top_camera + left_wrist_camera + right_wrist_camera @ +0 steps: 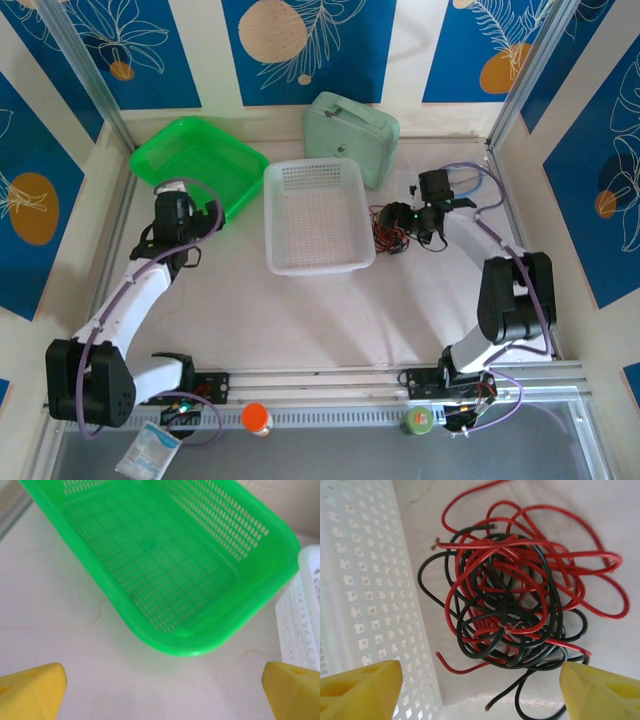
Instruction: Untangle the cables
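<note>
The cables [520, 605], a knotted heap of red and black wires, lie on the table [300, 320] just beside the right wall of the white basket [365, 580]. A few loose ends point toward that wall. Bare table opens on the heap's far side. The right claw [480, 685] hangs over the heap with its yellow fingers [360, 687] wide apart and clamped on nothing; one tip sits before the basket wall, the other past the heap's outer loops. The left claw [160, 690] is also spread, holding nothing, above bare table at the near corner of the green basket [200, 640], with the white basket's edge close on its right. A mint case [352, 135] stands behind the baskets.
</note>
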You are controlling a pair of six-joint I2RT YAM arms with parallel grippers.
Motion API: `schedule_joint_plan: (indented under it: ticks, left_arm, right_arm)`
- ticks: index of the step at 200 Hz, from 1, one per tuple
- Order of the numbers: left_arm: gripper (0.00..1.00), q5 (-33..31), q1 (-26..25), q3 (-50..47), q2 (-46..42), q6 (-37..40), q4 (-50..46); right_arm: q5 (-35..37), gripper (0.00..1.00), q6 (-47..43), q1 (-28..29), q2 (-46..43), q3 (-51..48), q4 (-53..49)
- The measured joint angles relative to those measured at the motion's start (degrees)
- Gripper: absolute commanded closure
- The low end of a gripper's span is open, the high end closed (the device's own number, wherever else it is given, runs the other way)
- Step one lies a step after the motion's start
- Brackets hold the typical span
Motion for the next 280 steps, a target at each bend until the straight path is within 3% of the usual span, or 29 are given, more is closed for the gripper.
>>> schedule_joint_plan:
  ticks: [34,81,157,237,280]
  left_arm:
    - [0.00,2.03,-0.55,3.54,-1.22,-1.07,-7.37]
    - [0.00,4.28,-2.64,7.76,-1.57,-0.85,-14.51]
    - [0.00,6.40,-6.05,15.30,-3.80,0.72,-22.49]
    - [0.00,11.19,-6.64,21.22,-7.93,2.16,-26.56]
    - [0.00,15.08,-7.19,23.19,-7.93,2.14,-29.22]
  right_arm:
    - [0.68,0.14,2.69,1.01,7.34,5.11,-2.34]
    - [5.16,0.30,5.81,2.38,13.75,7.43,-4.72]
    - [7.91,1.00,8.20,2.32,11.76,5.66,-4.94]
    - [10.45,1.00,7.26,-0.63,-13.46,-1.11,-11.04]
    - [9.40,1.00,6.88,0.72,-26.53,-7.48,-16.85]
